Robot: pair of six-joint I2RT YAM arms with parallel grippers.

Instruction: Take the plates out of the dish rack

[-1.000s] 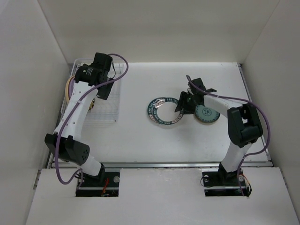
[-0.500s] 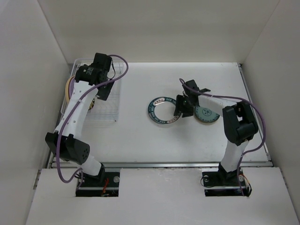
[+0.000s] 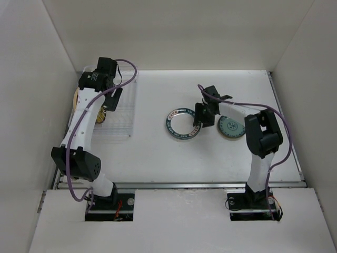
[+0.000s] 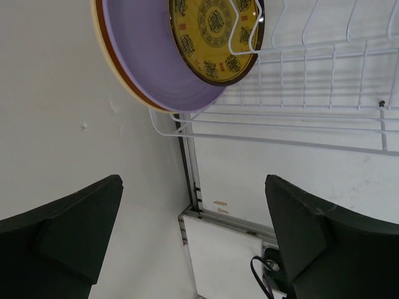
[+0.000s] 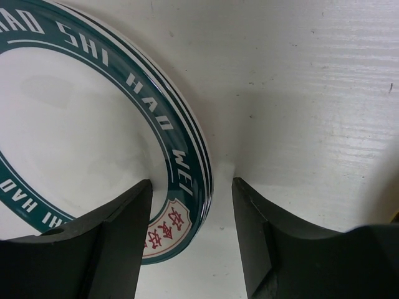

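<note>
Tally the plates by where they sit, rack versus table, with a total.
In the white wire dish rack: 2 (large tan plate with purple underside, small mustard-yellow plate).
Flat on the table: 2 (white plate with teal lettered rim, small teal plate).
Total: 4 plates.

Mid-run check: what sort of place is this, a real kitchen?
Probably a lab test cell, not a kitchen: plain white walls box in a white table, the left arm and right arm are bolted at its near edge, and the kitchenware in view is a wire dish rack and plates.
</note>
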